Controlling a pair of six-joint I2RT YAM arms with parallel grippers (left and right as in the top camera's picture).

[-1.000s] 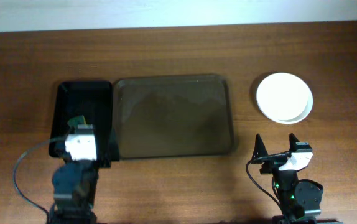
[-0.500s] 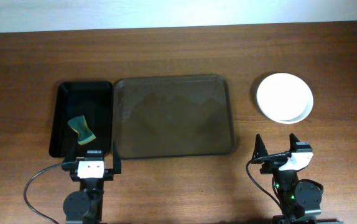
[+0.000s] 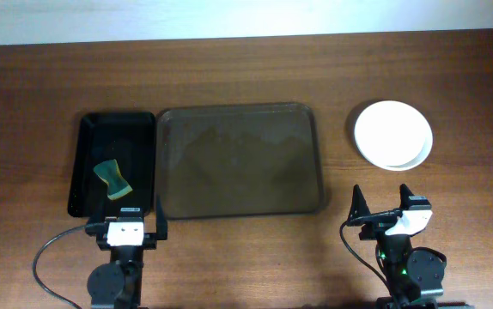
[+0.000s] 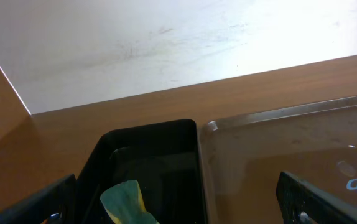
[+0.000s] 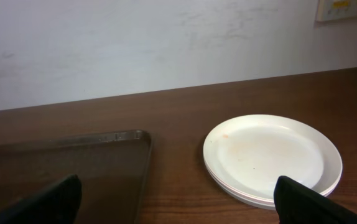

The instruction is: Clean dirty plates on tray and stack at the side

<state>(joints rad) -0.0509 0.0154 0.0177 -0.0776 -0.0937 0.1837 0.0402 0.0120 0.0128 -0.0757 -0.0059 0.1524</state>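
Observation:
The white plates sit stacked on the table to the right of the dark brown tray, which holds nothing. In the right wrist view the stack shows faint orange smears on the top face. My left gripper is open and empty at the front edge, just in front of the black bin. My right gripper is open and empty at the front right, in front of the plates. The tray also shows in the left wrist view and the right wrist view.
A black bin stands left of the tray with a green-and-yellow sponge lying in it, also seen in the left wrist view. A white wall runs behind the table's far edge.
My left gripper drew back from over the black bin to the front edge, uncovering the sponge lying in the bin. The right arm and plates have not moved.

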